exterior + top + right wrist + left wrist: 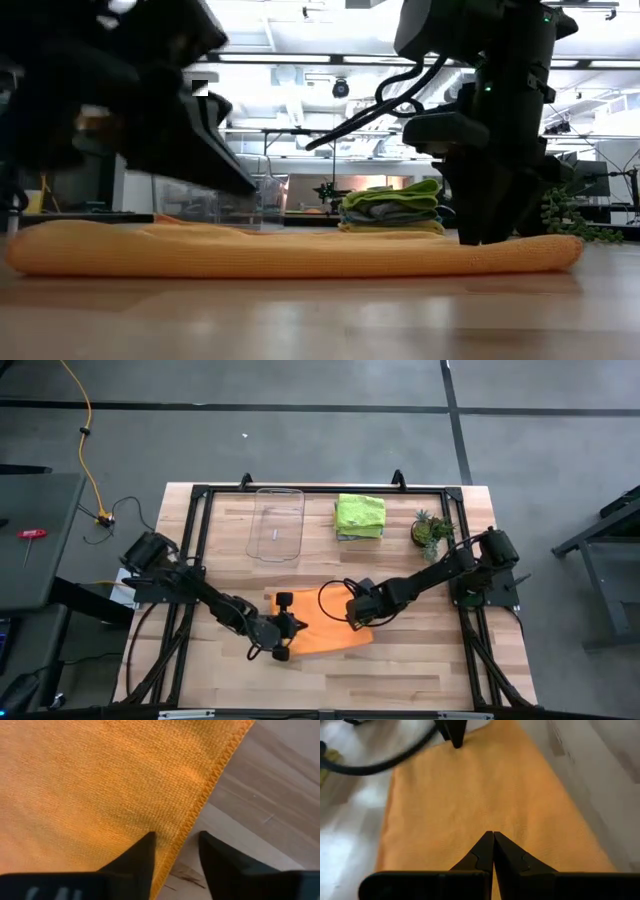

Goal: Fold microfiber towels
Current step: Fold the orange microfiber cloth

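From above, the orange towel [322, 632] lies flat at the table's [400, 670] front centre, with the left gripper [291, 625] at its left end and the right gripper [353, 616] at its right. Folded towels [360, 516] sit stacked at the back. At table height, the stack [392, 208] shows behind the orange cloth. Left wrist: fingers [482, 852] pressed together above the cloth. Right wrist: fingers [142, 852] parted astride its stitched edge.

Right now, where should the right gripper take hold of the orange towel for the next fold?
Probably the stitched hem at the orange towel's right end, coming from the bare-table side. The right gripper, open, already straddles that hem, one finger on cloth. The shut left gripper hovers over the other end.
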Controlling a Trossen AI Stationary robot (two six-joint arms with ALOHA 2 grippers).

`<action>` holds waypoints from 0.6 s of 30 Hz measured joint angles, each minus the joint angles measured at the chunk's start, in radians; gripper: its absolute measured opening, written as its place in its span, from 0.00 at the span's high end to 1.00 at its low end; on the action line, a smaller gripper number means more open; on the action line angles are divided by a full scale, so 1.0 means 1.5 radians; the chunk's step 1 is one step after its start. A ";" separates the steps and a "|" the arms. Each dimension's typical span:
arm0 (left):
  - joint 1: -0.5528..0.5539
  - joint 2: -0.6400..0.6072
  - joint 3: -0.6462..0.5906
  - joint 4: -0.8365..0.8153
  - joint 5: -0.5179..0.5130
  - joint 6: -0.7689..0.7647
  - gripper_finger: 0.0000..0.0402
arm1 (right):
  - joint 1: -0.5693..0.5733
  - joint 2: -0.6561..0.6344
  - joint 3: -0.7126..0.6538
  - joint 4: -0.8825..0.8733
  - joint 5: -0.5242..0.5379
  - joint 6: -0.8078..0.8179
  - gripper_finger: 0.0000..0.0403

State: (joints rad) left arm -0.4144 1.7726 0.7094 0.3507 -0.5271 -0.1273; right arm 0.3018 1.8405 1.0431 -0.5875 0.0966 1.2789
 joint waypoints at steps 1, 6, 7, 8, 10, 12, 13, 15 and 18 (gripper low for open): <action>-0.002 -0.016 -0.001 -0.016 0.000 0.000 1.00 | 0.000 0.000 0.000 0.000 0.005 -0.001 0.68; -0.023 -0.105 -0.002 -0.072 -0.014 -0.002 1.00 | 0.000 0.002 -0.001 0.015 0.005 -0.018 0.81; -0.029 -0.123 0.000 -0.076 -0.022 -0.004 1.00 | 0.000 0.002 -0.001 0.018 0.005 -0.019 0.83; -0.037 -0.143 0.000 -0.090 -0.036 -0.009 1.00 | 0.000 0.002 -0.001 0.021 0.004 -0.020 0.85; -0.060 -0.191 -0.001 -0.122 -0.073 -0.012 1.00 | 0.001 0.002 0.000 0.023 0.004 -0.034 0.89; -0.086 -0.234 0.001 -0.131 -0.110 -0.012 1.00 | 0.001 0.003 0.000 0.023 0.004 -0.051 0.93; -0.102 -0.256 0.000 -0.143 -0.133 -0.012 1.00 | 0.001 0.003 0.001 0.021 0.003 -0.058 0.95; -0.132 -0.293 -0.001 -0.146 -0.174 -0.012 1.00 | 0.001 0.003 0.002 0.010 0.002 -0.077 0.98; -0.167 -0.341 -0.001 -0.149 -0.225 0.000 1.00 | 0.001 0.003 0.004 -0.030 0.002 -0.091 0.99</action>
State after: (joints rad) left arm -0.6653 1.2609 0.7085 0.1273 -0.8647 -0.1278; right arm 0.3035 1.8450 1.0490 -0.6331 0.0998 1.1427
